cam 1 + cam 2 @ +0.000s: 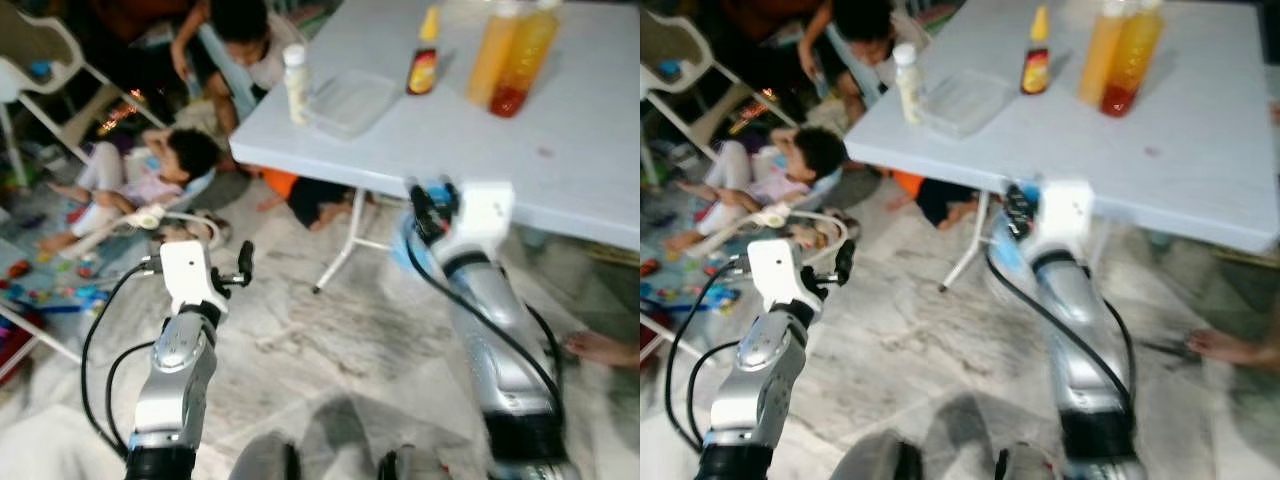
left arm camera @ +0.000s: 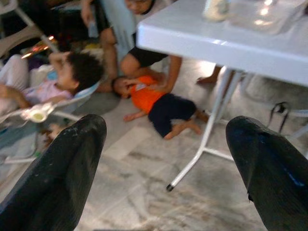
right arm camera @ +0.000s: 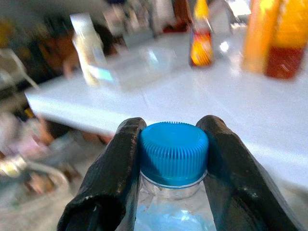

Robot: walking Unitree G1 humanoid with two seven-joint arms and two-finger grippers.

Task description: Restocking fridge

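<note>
Here, white table [image 1: 560, 150] over marble floor [image 1: 330, 340], people [image 1: 150, 170] beside

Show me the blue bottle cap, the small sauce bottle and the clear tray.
Blue bottle cap [image 3: 173, 146], right wrist view, ridged side.
Small sauce bottle [image 1: 424, 66], left eye view, label.
Clear tray [image 1: 350, 101], left eye view, its flat top.

A lived-in home: folding table [image 1: 560, 130] with bottles, toys [image 1: 40, 275] (scattered) on marble floor [image 1: 330, 330].
</note>
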